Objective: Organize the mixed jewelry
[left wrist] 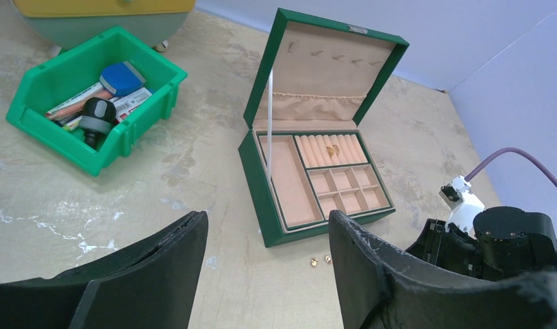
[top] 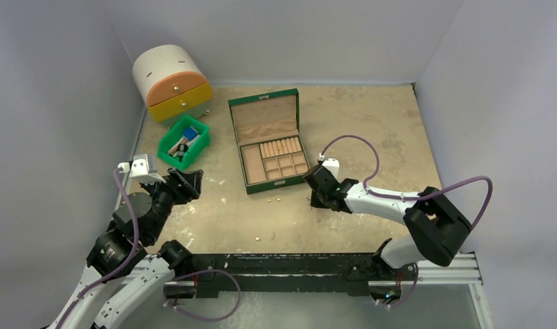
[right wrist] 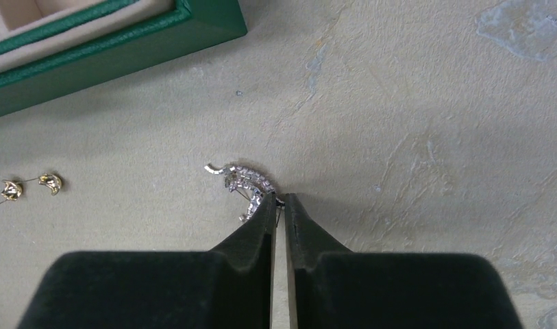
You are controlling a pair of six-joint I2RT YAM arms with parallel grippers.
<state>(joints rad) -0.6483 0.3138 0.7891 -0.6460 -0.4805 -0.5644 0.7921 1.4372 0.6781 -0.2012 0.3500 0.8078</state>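
The open green jewelry box stands mid-table, and a gold piece sits in its ring rolls. My right gripper is down at the table just right of the box's front corner. It is shut on the thin pin of a small sparkly silver charm, which lies at its tips. Two gold studs lie to its left, in front of the box; they also show in the left wrist view. More gold bits lie nearer the table's front. My left gripper is open and empty, raised at the left.
A green plastic bin with blue and wooden bits stands back left. A rounded white drawer unit with orange and yellow drawers stands in the back-left corner. Grey walls close in the table on three sides.
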